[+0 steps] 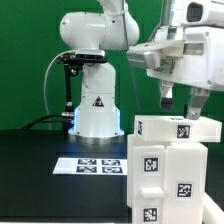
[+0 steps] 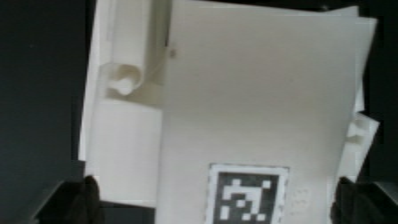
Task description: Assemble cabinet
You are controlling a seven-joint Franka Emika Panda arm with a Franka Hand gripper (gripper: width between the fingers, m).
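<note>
Filling the exterior view's lower right, the cabinet (image 1: 170, 170) is standing beside the marker board (image 1: 97, 164), with the gripper (image 1: 180, 108) hovering above it. Wrist view: fingers (image 2: 71, 202) are held open, straddling the tagged panel (contact unclear).

Exterior view: low, level, very near cabinet (image 1: 170, 170), facing across black table (image 1: 40, 170) toward arm base (image 1: 95, 105) and green backdrop. Wrist view: looks down past fingertips (image 2: 71, 200) onto cabinet, close. Shared: cabinet top.
</note>
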